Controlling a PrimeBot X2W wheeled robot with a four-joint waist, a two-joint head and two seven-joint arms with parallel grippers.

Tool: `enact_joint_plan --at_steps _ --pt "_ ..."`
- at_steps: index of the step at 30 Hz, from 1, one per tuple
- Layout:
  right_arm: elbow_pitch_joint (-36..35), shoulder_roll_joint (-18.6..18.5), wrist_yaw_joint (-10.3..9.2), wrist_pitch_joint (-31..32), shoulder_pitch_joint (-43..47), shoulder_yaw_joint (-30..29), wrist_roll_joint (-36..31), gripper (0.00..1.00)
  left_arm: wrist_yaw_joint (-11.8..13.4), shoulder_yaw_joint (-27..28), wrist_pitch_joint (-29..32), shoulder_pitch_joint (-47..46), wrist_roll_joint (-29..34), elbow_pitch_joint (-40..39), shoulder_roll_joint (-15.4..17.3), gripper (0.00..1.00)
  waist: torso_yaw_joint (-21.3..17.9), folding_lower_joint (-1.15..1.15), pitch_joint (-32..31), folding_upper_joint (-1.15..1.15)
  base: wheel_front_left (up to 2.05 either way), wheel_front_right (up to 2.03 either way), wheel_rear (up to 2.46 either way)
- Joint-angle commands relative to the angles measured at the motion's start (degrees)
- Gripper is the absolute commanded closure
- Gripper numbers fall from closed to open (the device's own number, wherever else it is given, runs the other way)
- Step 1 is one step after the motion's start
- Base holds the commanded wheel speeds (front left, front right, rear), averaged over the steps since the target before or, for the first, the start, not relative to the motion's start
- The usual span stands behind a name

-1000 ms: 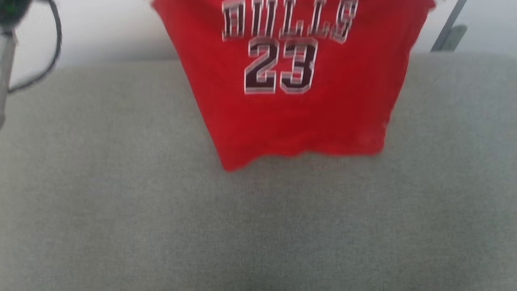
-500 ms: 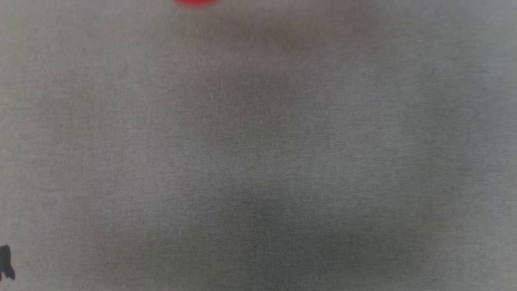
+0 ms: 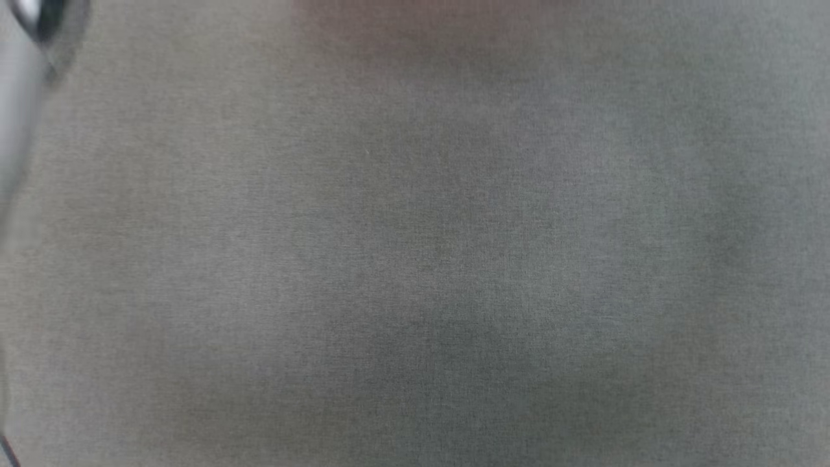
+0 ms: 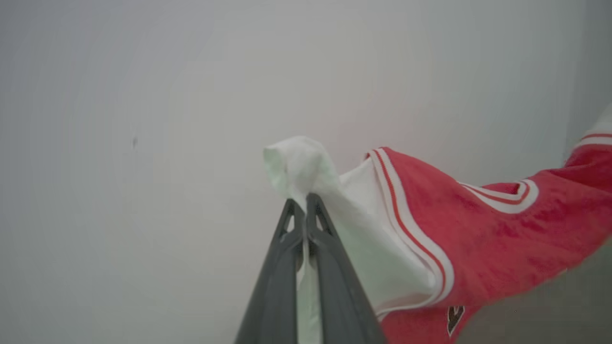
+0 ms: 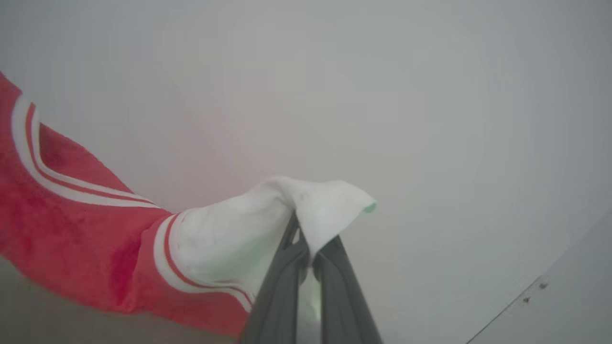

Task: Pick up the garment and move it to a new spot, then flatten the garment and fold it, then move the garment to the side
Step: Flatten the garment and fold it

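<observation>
In the left wrist view the garment (image 4: 478,239), a red jersey with white sleeves and red-white striped trim, hangs in the air before a pale wall. My left gripper (image 4: 305,200) is shut on one white sleeve, and the red body stretches away to the right. A bit of dark lettering shows at the bottom. In the right wrist view my right gripper (image 5: 308,236) is shut on the other white sleeve. There the garment (image 5: 71,229) runs off to the left. The garment's lower part is hidden.
The head view looks down on a grey fabric surface (image 3: 415,259), blurred. A pale forearm (image 3: 19,110) shows at its upper left edge. A plain pale wall (image 4: 143,143) lies behind the held garment.
The head camera has tipped downward, so the red garment has slid out of the top of its picture. A pale forearm now shows at the upper left.
</observation>
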Motion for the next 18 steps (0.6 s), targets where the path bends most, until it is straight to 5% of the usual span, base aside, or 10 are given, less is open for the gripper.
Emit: enact_joint_plan --at_steps 1,8,18 --pt "-1.0 -0.5 -0.09 1.4 2.6 1.2 2.8 1.00 0.0 -1.0 0.7 2.7 -2.3 0.0 0.0 1.00 0.5 0.00 -1.1 0.00 0.00 0.00 0.00" --pt "-10.6 -4.9 -0.06 10.4 16.3 9.1 15.5 1.00 0.0 -6.5 8.3 16.5 -11.6 -3.4 2.9 1.00 1.1 0.00 -4.8 0.00 0.00 0.00 0.00" --pt "-28.0 -15.3 -0.09 20.7 34.7 14.1 28.1 1.00 0.0 -9.3 17.6 36.9 -24.6 -19.4 13.2 1.00 0.5 0.00 -8.2 0.00 0.00 0.00 0.00"
